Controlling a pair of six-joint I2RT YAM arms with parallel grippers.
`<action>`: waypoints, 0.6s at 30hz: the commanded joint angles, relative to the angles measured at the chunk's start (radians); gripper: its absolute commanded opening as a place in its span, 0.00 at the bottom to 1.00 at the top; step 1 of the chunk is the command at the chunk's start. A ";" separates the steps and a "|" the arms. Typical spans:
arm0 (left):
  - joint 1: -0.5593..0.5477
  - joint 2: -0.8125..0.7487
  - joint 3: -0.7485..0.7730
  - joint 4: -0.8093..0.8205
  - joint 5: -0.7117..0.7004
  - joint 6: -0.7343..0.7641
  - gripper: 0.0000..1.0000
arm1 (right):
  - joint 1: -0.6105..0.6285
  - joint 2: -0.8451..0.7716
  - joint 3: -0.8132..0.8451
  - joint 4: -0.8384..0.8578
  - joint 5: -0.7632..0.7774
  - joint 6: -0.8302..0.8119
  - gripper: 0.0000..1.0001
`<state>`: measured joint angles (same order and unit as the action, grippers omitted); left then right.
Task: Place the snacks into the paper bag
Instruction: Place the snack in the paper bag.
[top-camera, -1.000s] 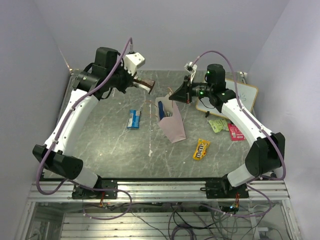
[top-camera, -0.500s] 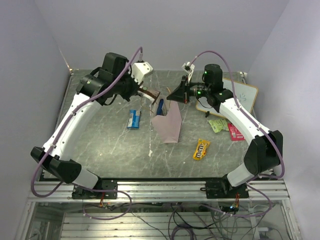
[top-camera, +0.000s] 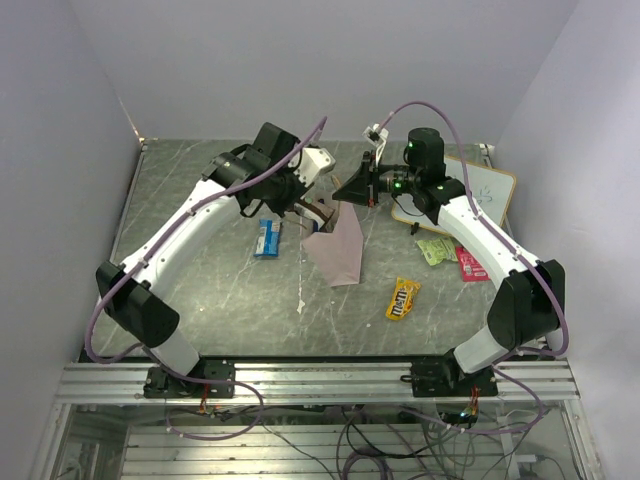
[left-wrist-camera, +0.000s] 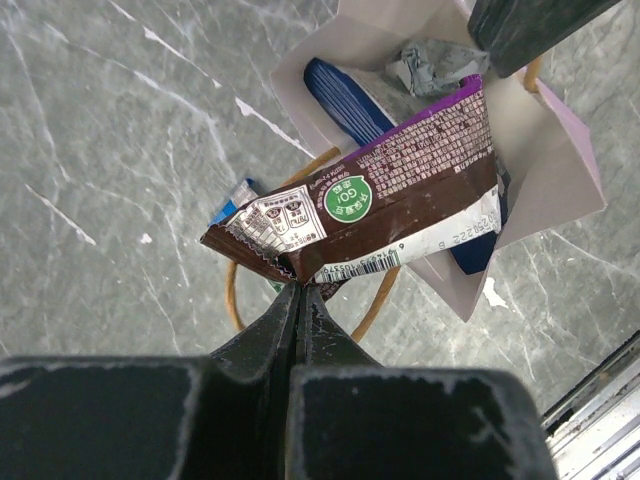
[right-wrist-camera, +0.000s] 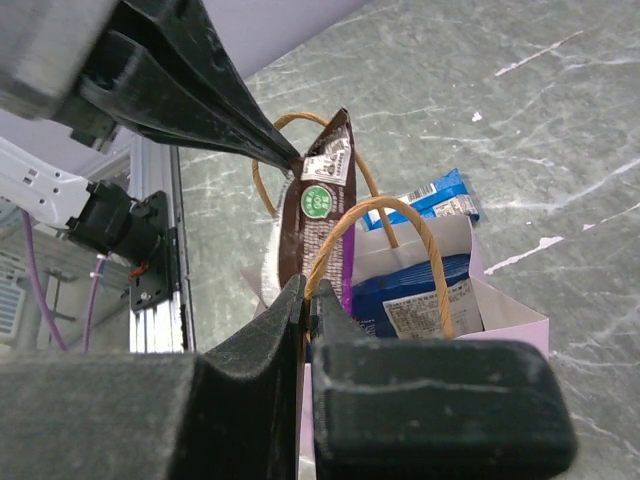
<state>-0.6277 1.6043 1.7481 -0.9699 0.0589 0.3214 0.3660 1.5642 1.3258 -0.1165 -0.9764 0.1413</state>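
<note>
The pale paper bag (top-camera: 340, 252) stands mid-table, its mouth facing up. My right gripper (top-camera: 341, 192) is shut on one of its thin handles (right-wrist-camera: 400, 215), holding the mouth apart. My left gripper (top-camera: 291, 204) is shut on the end of the brown bar (left-wrist-camera: 380, 205), which hangs tilted just over the bag's mouth. Inside the bag (left-wrist-camera: 560, 170) lie the dark blue chip bag (left-wrist-camera: 345, 100) and a crumpled silver-grey packet (left-wrist-camera: 435, 65). The blue-white packet (top-camera: 267, 238) lies on the table left of the bag. The right wrist view shows the bar (right-wrist-camera: 318, 225) beside the handle.
The yellow M&M's packet (top-camera: 403, 298) lies right of the bag toward the front. A light green packet (top-camera: 436, 249) and a pink-red packet (top-camera: 470, 264) lie further right. A white scribbled board (top-camera: 480, 188) stands behind my right arm at the back right.
My left arm has swung right and down with the brown bar, from the back left to just over the bag's mouth. The bag has swung more upright under the right gripper's hold.
</note>
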 joint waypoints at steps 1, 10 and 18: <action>-0.010 0.004 -0.028 0.057 -0.044 -0.059 0.07 | -0.004 -0.015 0.010 0.033 -0.015 0.007 0.00; -0.012 0.026 -0.052 0.112 -0.048 -0.100 0.07 | -0.012 -0.029 -0.026 0.069 -0.051 0.022 0.00; -0.015 0.034 -0.051 0.135 0.016 -0.115 0.09 | -0.012 -0.021 -0.014 0.056 -0.060 0.008 0.00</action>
<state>-0.6315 1.6417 1.6943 -0.8829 0.0376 0.2283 0.3573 1.5623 1.3079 -0.0788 -1.0210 0.1566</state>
